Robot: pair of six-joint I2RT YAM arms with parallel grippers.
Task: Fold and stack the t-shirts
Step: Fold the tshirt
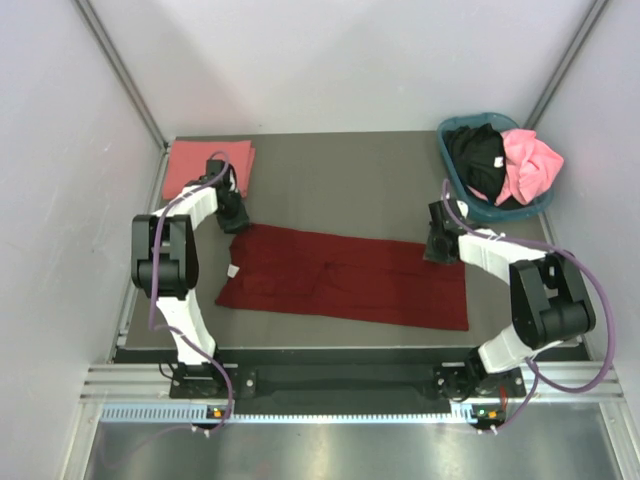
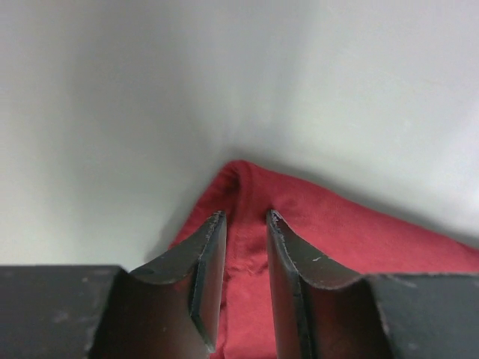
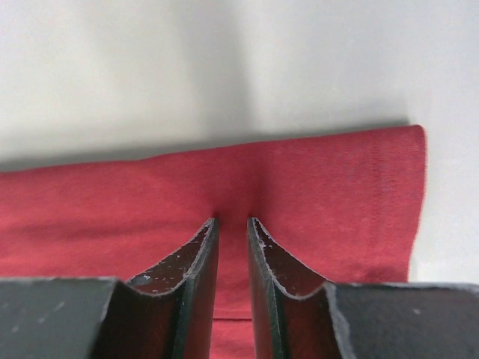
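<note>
Grey tabletop [image 1: 340,180] fills the floor of a booth closed in by pale walls [image 1: 60,150], with both arms bolted at its six o'clock edge. A dark maroon shirt [image 1: 340,280] lies flat across the middle of the table as one long band running from nine o'clock to three o'clock. Off at ten o'clock, in the far corner, a salmon-pink shirt [image 1: 195,165] sits as a neat folded square, apart from the maroon one. At two o'clock stands a teal basket [image 1: 520,212], with a black shirt [image 1: 475,155] heaped in its nine o'clock half and a bright pink shirt [image 1: 530,165] bunched against it, spilling over the three o'clock rim.

The left gripper [image 1: 235,218] is down at the maroon band's ten o'clock corner. Its wrist camera shows that corner of the cloth [image 2: 359,239] peaking up toward the fingertips [image 2: 245,215], which stand a narrow slit apart; I cannot tell whether they have hold of the fabric or only sit over it.

The right gripper [image 1: 437,250] is down on the band's far edge near its two o'clock corner. From its wrist, the fingers [image 3: 232,219] are nearly together, and the cloth [image 3: 112,202] puckers in toward them, but they are still slightly open at the hem.
</note>
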